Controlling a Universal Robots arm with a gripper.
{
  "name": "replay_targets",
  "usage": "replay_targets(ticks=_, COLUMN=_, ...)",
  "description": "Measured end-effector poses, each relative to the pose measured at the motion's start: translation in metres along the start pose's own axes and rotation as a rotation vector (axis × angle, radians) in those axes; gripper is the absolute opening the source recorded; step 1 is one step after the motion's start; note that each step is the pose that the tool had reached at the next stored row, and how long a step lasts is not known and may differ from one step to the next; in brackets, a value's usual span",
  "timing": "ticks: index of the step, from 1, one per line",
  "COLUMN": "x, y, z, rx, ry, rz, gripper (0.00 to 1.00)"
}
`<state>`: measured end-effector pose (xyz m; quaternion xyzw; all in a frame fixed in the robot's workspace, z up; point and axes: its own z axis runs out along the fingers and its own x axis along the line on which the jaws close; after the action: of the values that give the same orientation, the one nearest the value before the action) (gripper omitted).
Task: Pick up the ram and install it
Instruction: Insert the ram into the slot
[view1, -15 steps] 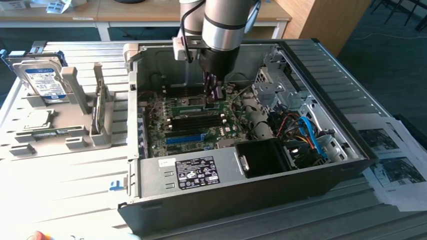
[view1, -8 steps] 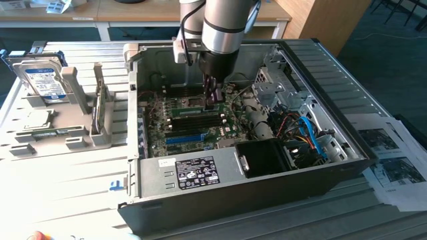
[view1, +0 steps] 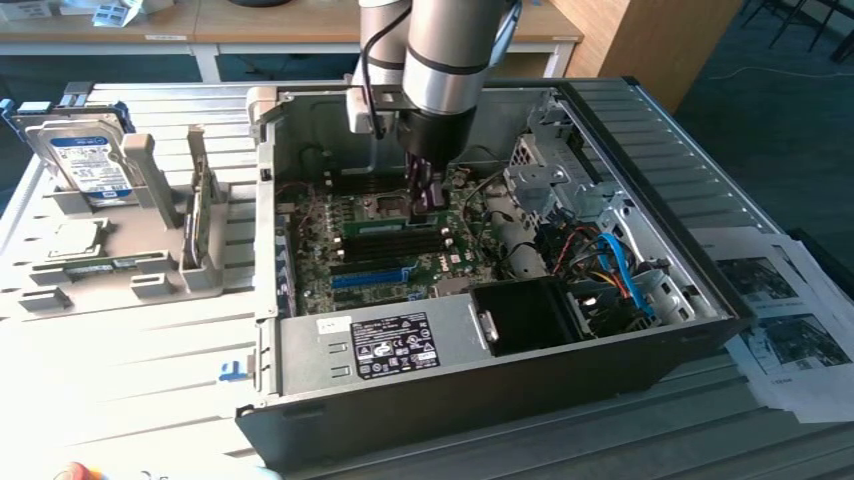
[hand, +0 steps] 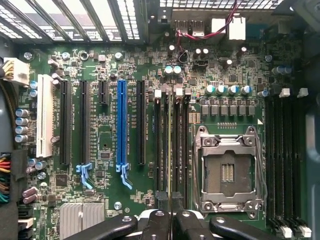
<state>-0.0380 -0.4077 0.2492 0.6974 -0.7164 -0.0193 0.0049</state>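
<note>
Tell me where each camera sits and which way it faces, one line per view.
Exterior view: off the arm, raised, looking down into the open computer case; the arm and gripper show.
Wrist view: on the wrist, facing the motherboard squarely; fingertips pinch the ram edge-on.
Shared: motherboard, blue slot, gripper.

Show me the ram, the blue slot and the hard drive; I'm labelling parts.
ram (hand: 171, 150), wrist view, its thin edge.
blue slot (hand: 121, 125), wrist view, mid-length.
hard drive (view1: 86, 160), exterior view, its label.

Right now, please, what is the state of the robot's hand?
Hand: closed, holding the ram edge-on above the memory slots.
</note>
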Motion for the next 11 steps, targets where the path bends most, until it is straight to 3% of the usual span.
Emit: replay_targets(ticks=11, x=0.0002, y=-0.0003, z=0.0078, rx=0.0000, ry=0.0001, rz=0.000, gripper=0.12)
